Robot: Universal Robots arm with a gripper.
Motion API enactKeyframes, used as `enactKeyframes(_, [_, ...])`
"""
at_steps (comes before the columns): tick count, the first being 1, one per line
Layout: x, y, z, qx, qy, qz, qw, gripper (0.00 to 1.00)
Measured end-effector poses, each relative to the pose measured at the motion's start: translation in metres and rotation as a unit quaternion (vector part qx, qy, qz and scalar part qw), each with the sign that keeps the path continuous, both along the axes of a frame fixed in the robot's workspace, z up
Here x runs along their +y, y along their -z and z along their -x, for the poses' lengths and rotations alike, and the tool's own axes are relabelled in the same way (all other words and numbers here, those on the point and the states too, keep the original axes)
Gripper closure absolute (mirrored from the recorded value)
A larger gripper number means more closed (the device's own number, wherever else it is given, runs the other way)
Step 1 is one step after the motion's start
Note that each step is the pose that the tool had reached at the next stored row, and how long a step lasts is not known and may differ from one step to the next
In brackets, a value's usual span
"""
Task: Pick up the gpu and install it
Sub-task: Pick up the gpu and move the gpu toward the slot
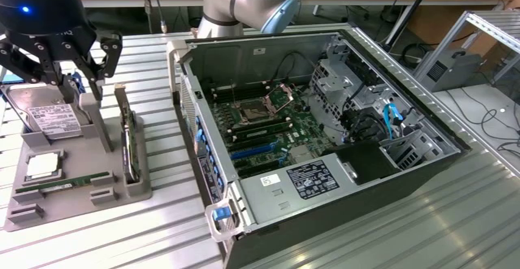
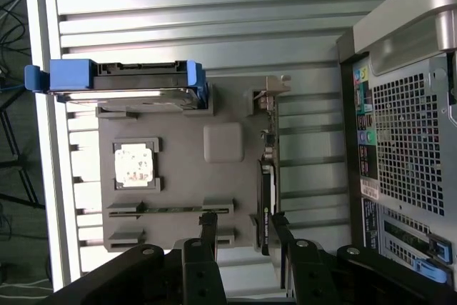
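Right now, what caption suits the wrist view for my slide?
Open fingers hover above the gpu, on edge in its grey tray.

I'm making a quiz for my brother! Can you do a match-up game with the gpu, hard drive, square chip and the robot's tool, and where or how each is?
1 gpu
2 hard drive
3 square chip
4 tool

A lying flat in the grey holder
B in a blue frame
C open, above the holder
D on edge, nearest the computer case

Pairs: 1-D, 2-B, 3-A, 4-C
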State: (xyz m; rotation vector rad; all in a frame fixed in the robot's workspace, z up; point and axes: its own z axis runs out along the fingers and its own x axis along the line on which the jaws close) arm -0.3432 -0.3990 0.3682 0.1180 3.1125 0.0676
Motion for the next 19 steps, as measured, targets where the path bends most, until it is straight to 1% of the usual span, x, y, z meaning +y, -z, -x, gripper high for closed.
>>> enactKeyframes(19, [0.0,0.0043,0.0019,0.0,0.0,0.0,1.0,0.58])
